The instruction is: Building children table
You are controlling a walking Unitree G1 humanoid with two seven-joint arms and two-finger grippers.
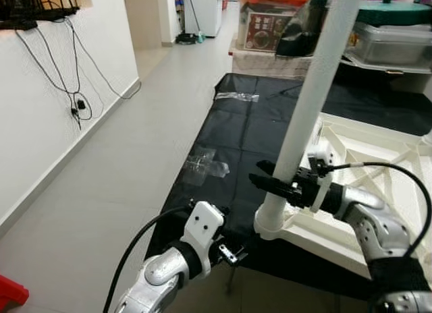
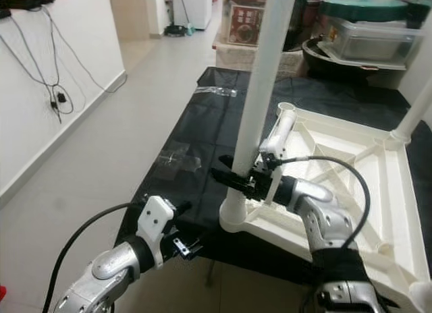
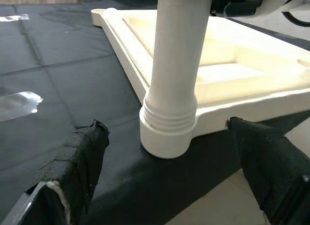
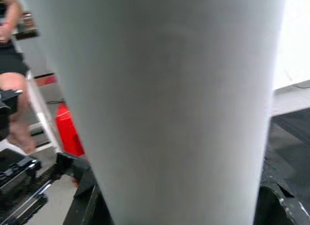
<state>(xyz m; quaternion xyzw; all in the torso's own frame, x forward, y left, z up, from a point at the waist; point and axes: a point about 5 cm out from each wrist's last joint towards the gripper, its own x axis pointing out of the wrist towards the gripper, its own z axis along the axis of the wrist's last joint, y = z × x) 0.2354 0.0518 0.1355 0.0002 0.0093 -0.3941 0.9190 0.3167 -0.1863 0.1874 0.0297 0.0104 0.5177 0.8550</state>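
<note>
On the black-covered table point(image 1: 229, 134), a smooth, light, rigid white plastic leg point(image 1: 307, 117) stands in the upturned cream tabletop's point(image 2: 351, 171) corner socket; right end effector point(image 1: 273, 181) clamps its lower shaft, left end effector point(image 3: 169, 176) gapes beside.

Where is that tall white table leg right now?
The table leg stands upright in the near-left corner socket of the upturned white tabletop, with the right gripper clamped around it.
</note>
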